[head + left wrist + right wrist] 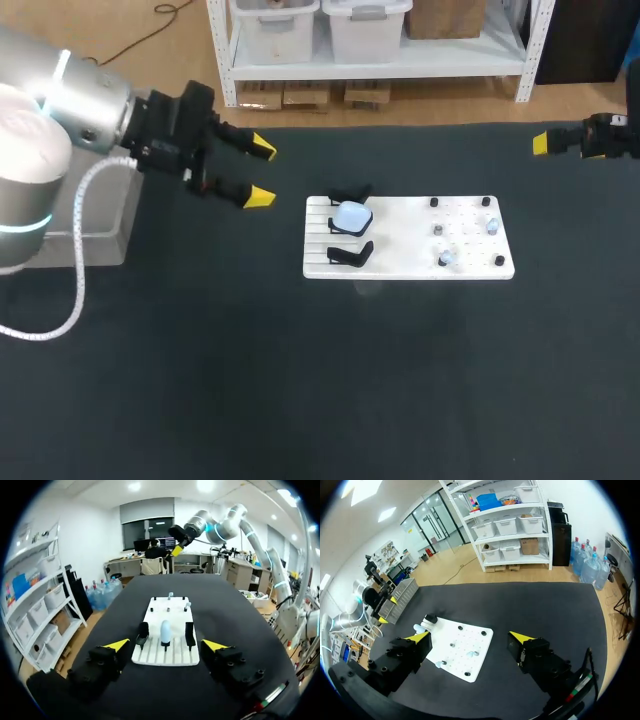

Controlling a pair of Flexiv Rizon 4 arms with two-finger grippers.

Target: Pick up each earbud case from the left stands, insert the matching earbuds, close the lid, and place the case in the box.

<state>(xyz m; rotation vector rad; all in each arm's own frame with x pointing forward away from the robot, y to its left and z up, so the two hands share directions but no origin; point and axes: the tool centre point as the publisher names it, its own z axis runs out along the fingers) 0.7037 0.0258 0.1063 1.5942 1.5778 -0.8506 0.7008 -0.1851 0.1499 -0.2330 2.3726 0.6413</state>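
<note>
The light blue earbud case (351, 215) sits on the middle stand of the white board (390, 240). The stands (350, 256) beside it are bare. Tiny earbuds (447, 258) wait on the board's other end. The left tool (260, 172) is spread wide and holds nothing. The right tool (470, 637) is spread too, well away. I think picking up, filling, closing and boxing this case are all left.

Robotics lab, black worktable (300, 400), left arm (70, 105) and right arm (605, 135), white fixture board (400, 255)
</note>
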